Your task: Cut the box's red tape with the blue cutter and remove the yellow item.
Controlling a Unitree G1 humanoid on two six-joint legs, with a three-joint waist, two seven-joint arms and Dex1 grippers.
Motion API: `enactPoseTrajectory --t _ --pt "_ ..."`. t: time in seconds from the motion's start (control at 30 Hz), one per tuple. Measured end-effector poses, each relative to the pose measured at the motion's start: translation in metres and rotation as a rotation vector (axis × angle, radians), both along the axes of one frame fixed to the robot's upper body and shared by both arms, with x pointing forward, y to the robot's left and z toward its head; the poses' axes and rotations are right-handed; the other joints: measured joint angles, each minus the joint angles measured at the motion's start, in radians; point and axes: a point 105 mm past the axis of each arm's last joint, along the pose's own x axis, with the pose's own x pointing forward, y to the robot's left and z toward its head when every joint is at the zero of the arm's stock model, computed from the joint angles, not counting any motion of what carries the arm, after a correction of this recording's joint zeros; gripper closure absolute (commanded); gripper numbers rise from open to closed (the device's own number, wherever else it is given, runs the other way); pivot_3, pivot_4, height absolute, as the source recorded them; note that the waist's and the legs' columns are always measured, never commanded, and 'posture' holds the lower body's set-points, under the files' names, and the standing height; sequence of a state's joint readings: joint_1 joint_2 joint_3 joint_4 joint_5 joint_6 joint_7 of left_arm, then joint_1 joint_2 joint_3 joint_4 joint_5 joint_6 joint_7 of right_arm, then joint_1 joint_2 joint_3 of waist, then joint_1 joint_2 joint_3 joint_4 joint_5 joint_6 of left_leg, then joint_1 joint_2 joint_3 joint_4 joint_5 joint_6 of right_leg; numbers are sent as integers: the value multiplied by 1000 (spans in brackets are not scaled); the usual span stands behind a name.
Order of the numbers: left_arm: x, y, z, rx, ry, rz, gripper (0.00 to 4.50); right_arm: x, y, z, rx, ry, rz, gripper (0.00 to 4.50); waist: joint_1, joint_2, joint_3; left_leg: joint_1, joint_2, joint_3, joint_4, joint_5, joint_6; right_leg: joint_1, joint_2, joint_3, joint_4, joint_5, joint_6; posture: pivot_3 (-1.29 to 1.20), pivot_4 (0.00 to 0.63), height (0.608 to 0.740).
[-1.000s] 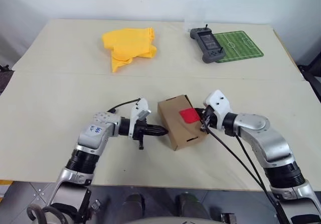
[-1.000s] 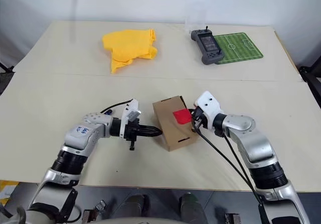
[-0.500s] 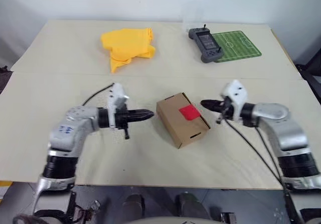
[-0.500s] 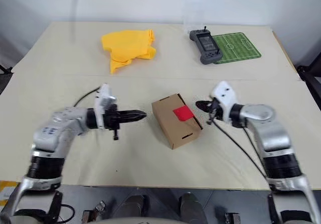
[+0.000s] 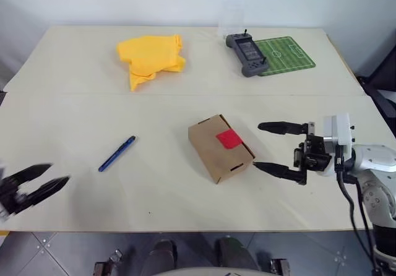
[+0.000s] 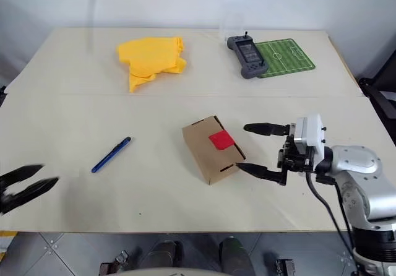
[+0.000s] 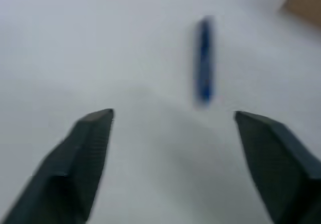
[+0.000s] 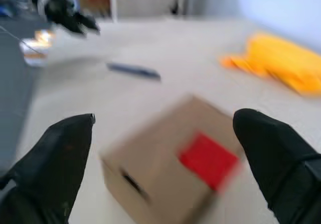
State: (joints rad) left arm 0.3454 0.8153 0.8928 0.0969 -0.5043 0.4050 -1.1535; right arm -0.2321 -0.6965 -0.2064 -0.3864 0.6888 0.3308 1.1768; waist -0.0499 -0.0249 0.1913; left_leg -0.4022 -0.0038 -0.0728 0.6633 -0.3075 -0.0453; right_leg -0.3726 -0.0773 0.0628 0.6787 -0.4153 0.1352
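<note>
One box (image 5: 220,148) sits closed near the middle of the surface (image 5: 74,109), its red tape (image 5: 229,138) patch on top, with the blue cutter (image 5: 116,153) lying loose well apart toward the left edge. The right tool (image 5: 272,147) hangs just beside the box with its fingers spread wide and empty; the left tool (image 5: 38,181) hovers at the near left edge, fingers apart, holding nothing. A yellow cloth (image 5: 148,56), a handheld controller (image 5: 247,53) and a green mat (image 5: 283,52) lie along the far edge.

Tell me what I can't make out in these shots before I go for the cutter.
- Yellow item: hidden inside the closed box, every view.
- Red tape: whether it is cut is too small to tell in the head views, blurred in the right wrist view.
- Blue cutter: tip blurred in the left wrist view.
- Left gripper: arm cut off by the head view's edge.
</note>
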Motion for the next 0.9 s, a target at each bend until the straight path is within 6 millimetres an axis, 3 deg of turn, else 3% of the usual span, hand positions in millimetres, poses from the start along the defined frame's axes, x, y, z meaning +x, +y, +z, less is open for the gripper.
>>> enactPoseTrajectory --t 0.13,0.23,0.3,0.47,0.6,0.73,0.9 --pt "-15 9 1 32 0 41 31 -5 3 1 1 -62 26 0 33 0 0 1 -1 -6 0 -1 5 6 -2 -5 -8 4 -1 0 150 740" --pt "-12 5 6 36 -24 25 31 -8 0 -1 -21 -69 30 0 40 0 0 7 0 -9 -3 -2 5 16 -2 -6 -16 4 -2 0 150 740" --pt "2 -5 13 40 -70 -13 31 -9 -8 3 -51 -79 12 0 48 1 0 11 -1 -8 -5 -2 5 19 -3 -6 -18 5 -2 0 150 740" --pt "70 -66 28 56 -163 -207 31 -15 -21 18 -126 -98 -19 0 52 1 0 14 0 -9 -11 -1 4 21 -1 -8 -19 5 -1 0 150 740" --pt "102 -89 26 60 -133 -223 31 -15 -23 18 -121 -80 -43 0 27 0 0 14 0 -2 -13 1 0 16 0 -12 -16 5 -1 0 150 740" --pt "119 -94 15 104 -72 -207 31 -15 -23 15 -117 -69 -71 0 4 0 0 14 0 1 -14 0 2 15 1 -14 -14 5 -1 0 150 740" --pt "122 -107 -9 139 55 -261 31 -21 -13 16 -91 -69 -86 0 4 0 0 14 0 0 -12 0 2 15 -1 -15 -16 5 -1 0 150 740"
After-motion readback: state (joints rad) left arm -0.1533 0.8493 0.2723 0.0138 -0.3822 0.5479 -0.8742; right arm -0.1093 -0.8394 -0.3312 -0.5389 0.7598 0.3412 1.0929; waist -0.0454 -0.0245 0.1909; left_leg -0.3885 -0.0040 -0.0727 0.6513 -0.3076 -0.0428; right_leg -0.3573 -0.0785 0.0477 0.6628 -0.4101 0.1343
